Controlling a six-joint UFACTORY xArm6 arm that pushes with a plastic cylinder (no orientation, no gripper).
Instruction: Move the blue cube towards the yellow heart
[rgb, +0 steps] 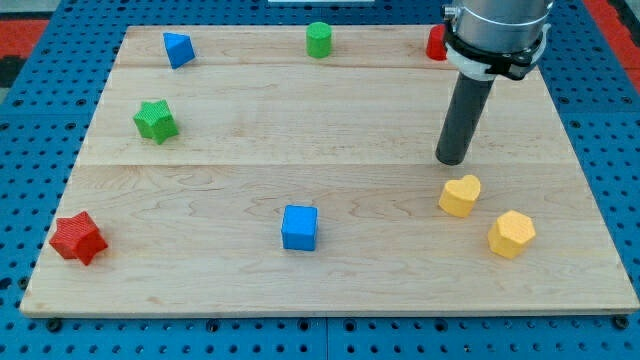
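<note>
The blue cube (299, 227) sits on the wooden board (330, 120) low and a little left of centre. The yellow heart (460, 195) lies to its right, about a quarter of the board's width away. My tip (452, 160) rests on the board just above the yellow heart, close to it, and far to the right of the blue cube.
A yellow hexagon block (511, 234) lies right and below the heart. A red star (78, 238) is at bottom left, a green star (156, 121) at left, a blue block (178, 49) at top left, a green cylinder (318, 40) at top centre, a red block (436, 44) half hidden behind the arm.
</note>
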